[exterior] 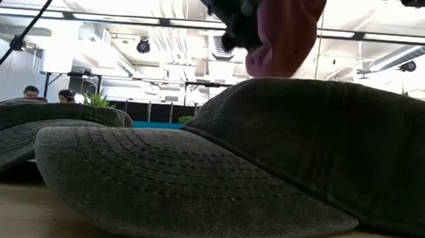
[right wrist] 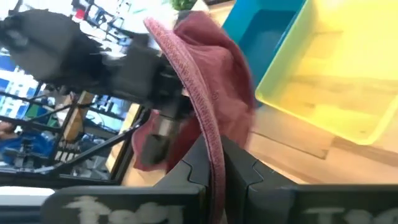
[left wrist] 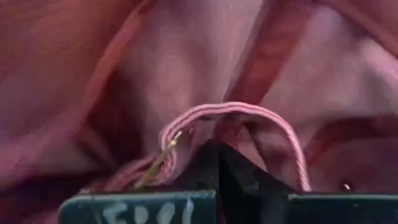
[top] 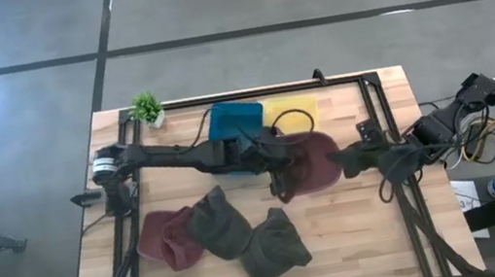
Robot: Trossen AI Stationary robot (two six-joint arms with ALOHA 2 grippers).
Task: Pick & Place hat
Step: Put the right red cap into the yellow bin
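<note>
No legible text (perhaps blurred scrawls)

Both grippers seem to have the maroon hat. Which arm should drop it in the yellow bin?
Probably the right gripper: it pinches the maroon hat's brim, near the yellow bin. The left gripper also holds it, stretched across the table.

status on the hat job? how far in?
Done: nothing placed; blue bin and yellow bin look hatless. In hand: one maroon hat lifted off the table, left gripper and right gripper both clamped on it. Left: another maroon hat and two dark hats on the table.
</note>
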